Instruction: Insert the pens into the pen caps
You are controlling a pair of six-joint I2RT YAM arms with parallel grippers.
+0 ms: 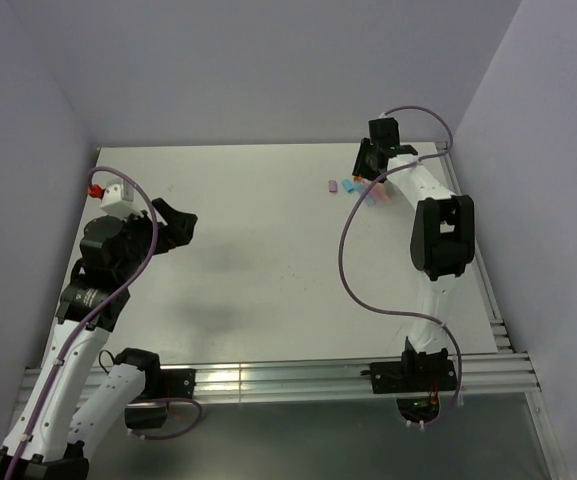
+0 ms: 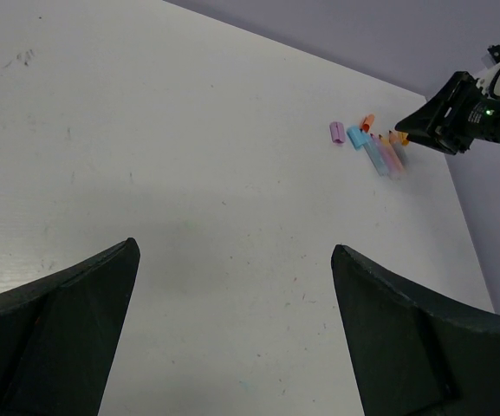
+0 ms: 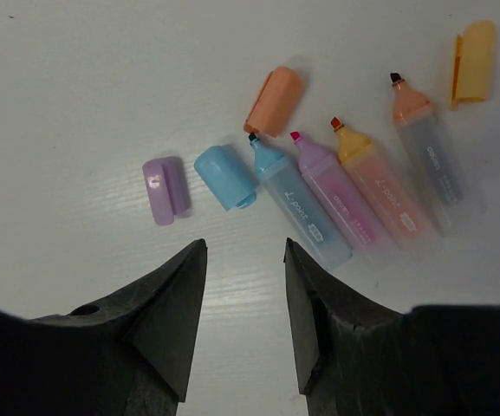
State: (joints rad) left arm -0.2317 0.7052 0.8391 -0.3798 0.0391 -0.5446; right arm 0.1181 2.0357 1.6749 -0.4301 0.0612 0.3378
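Pens: we count four pens (image 3: pixel 340 199), lying side by side, tips toward 11 o'clock in the right wrist view.
Pen colours: we make it one light blue pen (image 3: pixel 297 195), one pink pen (image 3: pixel 347 206), one peach pen (image 3: pixel 379 186) and one whitish pen (image 3: pixel 427 160).
Pen caps: we count four pen caps (image 3: pixel 225 177), all loose on the table (image 1: pixel 268 270).
Cap colours: we make it one purple cap (image 3: pixel 165 190), one blue cap (image 3: pixel 222 173), one orange cap (image 3: pixel 274 100) and one yellow-orange cap (image 3: pixel 474 62), the last at 1 o'clock of the pens.
Arms: we count two, the left arm (image 1: pixel 98 290) and the right arm (image 1: pixel 443 240).
Grippers: we count two, the left gripper (image 2: pixel 237 251) and the right gripper (image 3: pixel 245 247).
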